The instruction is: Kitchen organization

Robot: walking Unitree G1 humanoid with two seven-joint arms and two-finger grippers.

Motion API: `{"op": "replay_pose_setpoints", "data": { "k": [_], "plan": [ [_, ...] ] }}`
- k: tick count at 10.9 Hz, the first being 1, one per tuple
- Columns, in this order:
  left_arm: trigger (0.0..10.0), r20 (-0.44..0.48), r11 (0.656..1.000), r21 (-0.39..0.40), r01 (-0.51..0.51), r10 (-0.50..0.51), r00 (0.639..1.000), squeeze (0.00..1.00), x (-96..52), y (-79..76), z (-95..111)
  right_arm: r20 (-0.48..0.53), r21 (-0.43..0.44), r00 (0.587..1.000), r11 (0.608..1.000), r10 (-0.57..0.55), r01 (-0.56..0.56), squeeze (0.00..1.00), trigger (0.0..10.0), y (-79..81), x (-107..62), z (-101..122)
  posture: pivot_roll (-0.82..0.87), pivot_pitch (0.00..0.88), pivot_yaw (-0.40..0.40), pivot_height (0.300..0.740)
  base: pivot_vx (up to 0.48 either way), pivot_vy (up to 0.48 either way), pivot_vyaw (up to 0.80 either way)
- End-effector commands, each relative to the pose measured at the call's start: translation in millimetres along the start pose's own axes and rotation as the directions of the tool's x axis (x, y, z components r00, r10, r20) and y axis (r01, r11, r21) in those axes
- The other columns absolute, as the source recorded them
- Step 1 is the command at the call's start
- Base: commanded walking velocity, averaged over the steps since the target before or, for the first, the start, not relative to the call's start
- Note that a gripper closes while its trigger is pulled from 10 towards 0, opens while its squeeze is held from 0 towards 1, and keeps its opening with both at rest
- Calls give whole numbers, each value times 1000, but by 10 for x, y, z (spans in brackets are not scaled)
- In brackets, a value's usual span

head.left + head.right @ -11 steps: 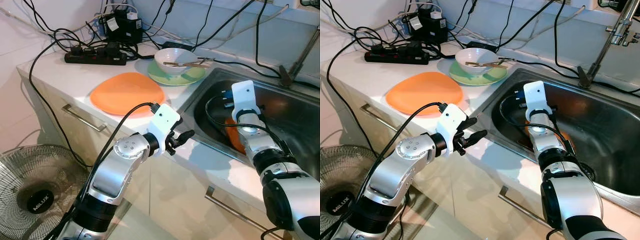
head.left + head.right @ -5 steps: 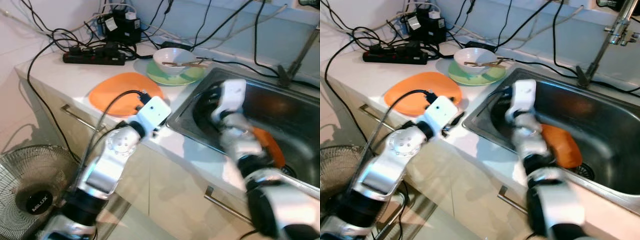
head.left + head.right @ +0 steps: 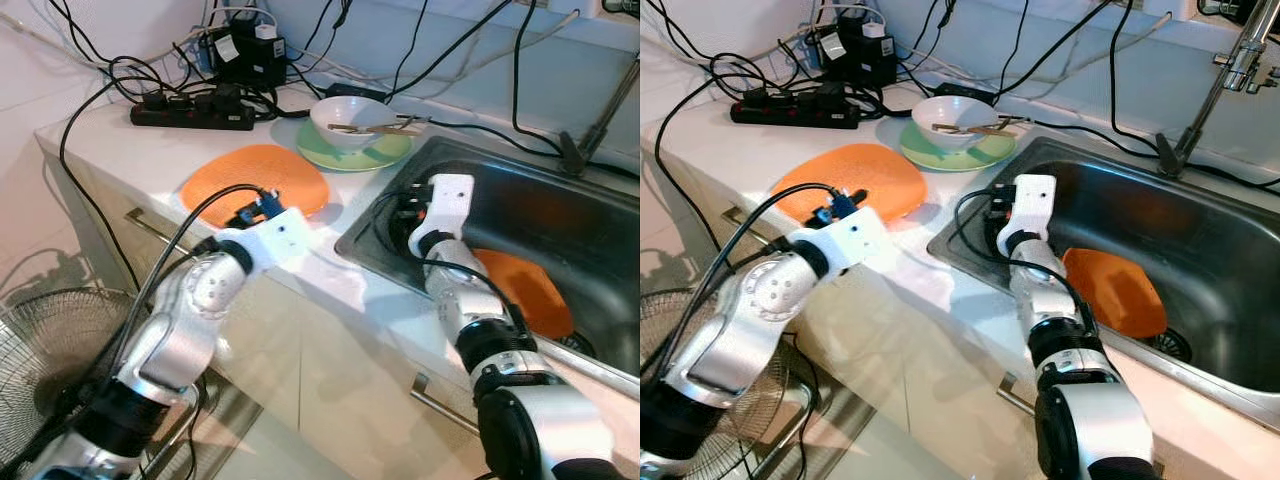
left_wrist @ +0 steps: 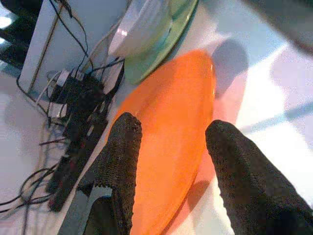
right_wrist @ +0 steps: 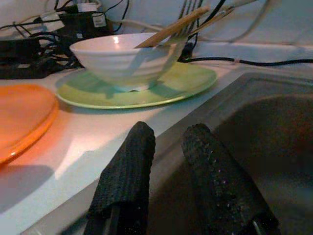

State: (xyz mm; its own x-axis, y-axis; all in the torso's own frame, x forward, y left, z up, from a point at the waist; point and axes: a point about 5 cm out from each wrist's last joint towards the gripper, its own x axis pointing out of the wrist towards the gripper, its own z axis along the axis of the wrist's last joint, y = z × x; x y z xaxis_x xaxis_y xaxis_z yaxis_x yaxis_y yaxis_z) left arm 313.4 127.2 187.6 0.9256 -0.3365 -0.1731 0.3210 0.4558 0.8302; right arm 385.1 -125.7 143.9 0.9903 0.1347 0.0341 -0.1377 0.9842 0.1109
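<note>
**Both grippers empty over the counter and sink**

From my remote station I see the left gripper (image 4: 168, 161) poised over the near edge of the orange plate (image 3: 255, 180) on the white counter (image 3: 120, 140), its black fingers (image 4: 122, 161) spread apart, holding nothing. My right gripper (image 5: 168, 171) sits at the left rim of the steel sink (image 3: 1200, 215), fingers slightly parted and empty, facing the white bowl (image 3: 955, 118). That bowl rests on a green plate (image 3: 985, 152) at the far side of the counter, with utensils (image 3: 375, 127) laid across it. A second orange plate (image 3: 1115, 292) lies inside the sink, just right of my right arm. A black power strip (image 3: 190, 115) and tangled cables sit far left; a floor fan (image 3: 40, 360) stands below.
</note>
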Motion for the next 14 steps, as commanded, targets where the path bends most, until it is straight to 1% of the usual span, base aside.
{"op": "replay_pose_setpoints", "data": {
  "k": [1, 4, 5, 6, 7, 9, 11, 13, 14],
  "plan": [
    [10000, -19, 999, 39, 18, -18, 1000, 0, -21, -26, -9, 10, 10, 1000, 1000, 6, -6, 0, 10000, 4, -4, 18, 269, 4, -42, 740, 0, 0, 0],
    [10000, -57, 997, 60, 45, -41, 998, 0, -53, -45, -83, 2, 15, 1000, 1000, 17, -17, 0, 10000, 40, -11, -4, 275, 0, -41, 740, 0, 0, 0],
    [10000, -71, 997, 54, 52, -48, 996, 0, -50, -56, -112, 4, 14, 1000, 1000, 17, -17, 0, 10000, 47, -10, -1, 274, 0, -40, 740, 0, 0, 0],
    [10000, -102, 995, 80, 67, -59, 993, 0, -32, -86, -171, 5, 10, 1000, 1000, 21, -21, 0, 10000, 55, -12, 2, 266, 5, -40, 740, 0, 0, 0],
    [10000, -115, 994, 84, 68, -58, 992, 0, -17, -94, -197, 7, 10, 1000, 1000, 20, -20, 0, 10000, 49, -17, 1, 266, 5, -40, 740, 0, 0, 0],
    [10000, -140, 992, 106, 64, -49, 989, 0, 28, -62, -242, 13, 10, 1000, 1000, 5, -5, 0, 10000, -1, -27, 12, 251, 9, -36, 740, 0, 0, 0],
    [10000, -157, 990, 129, 52, -31, 987, 0, 64, -20, -280, 14, 8, 1000, 1000, 0, 0, 0, 10000, -11, -27, 18, 250, 9, -39, 740, 0, 0, 0],
    [10000, -155, 988, 146, 39, -16, 988, 0, 103, 31, -274, 15, 8, 1000, 1000, 0, 0, 0, 10000, -12, -22, 28, 251, 11, -39, 740, 0, 0, 0],
    [10000, -170, 985, 162, 59, -31, 985, 0, 154, 49, -296, 12, 3, 1000, 1000, -5, 4, 0, 10000, -22, -17, 33, 256, 16, -41, 740, 0, 0, 0]
  ]
}}
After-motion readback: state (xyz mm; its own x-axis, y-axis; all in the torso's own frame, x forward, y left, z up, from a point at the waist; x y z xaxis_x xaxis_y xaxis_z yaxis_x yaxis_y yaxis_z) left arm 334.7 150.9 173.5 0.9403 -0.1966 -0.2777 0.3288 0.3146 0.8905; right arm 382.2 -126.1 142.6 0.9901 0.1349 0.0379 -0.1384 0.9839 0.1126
